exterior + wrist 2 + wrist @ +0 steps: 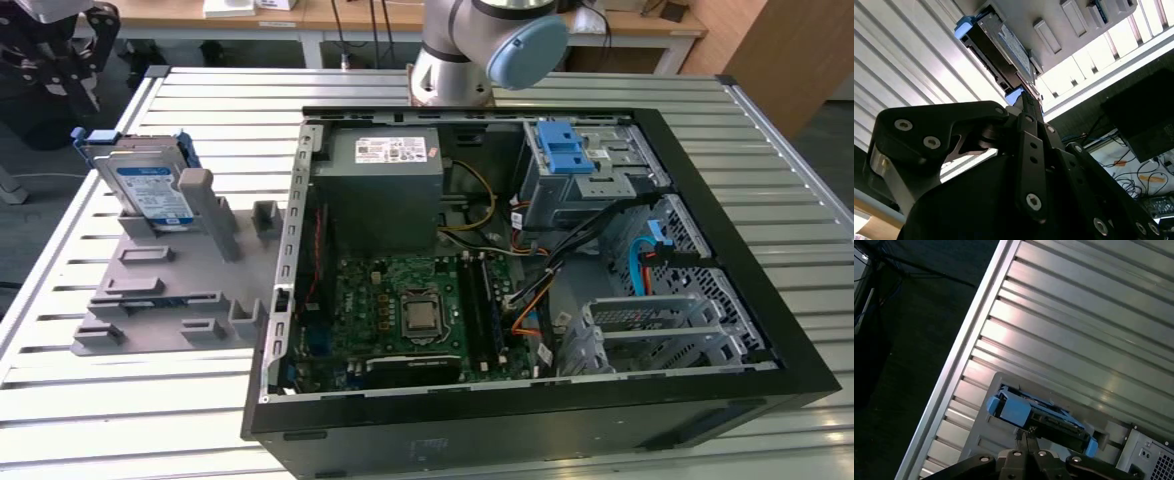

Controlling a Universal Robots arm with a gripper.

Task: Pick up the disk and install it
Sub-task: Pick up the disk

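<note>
The disk (147,188) stands on edge in a grey holder (167,285) on the slatted table, at the exterior view's left, beside the open computer case (694,180). Its white-and-blue label faces forward and blue rails cap its ends. My black gripper (80,85) hangs above and behind the disk, apart from it. In the first wrist view the gripper (1024,434) has its fingertips pressed together, shut on nothing, just over the disk (1054,421). The second wrist view shows the gripper (1026,100) near one blue end of the disk (1004,47).
Inside the case sit a grey power-supply box (387,175), a green mainboard (414,310), a drive cage with a bright blue latch (567,152) and loose cables (534,300). The table's edge (954,380) runs close to the holder. The arm's base (461,55) stands behind the case.
</note>
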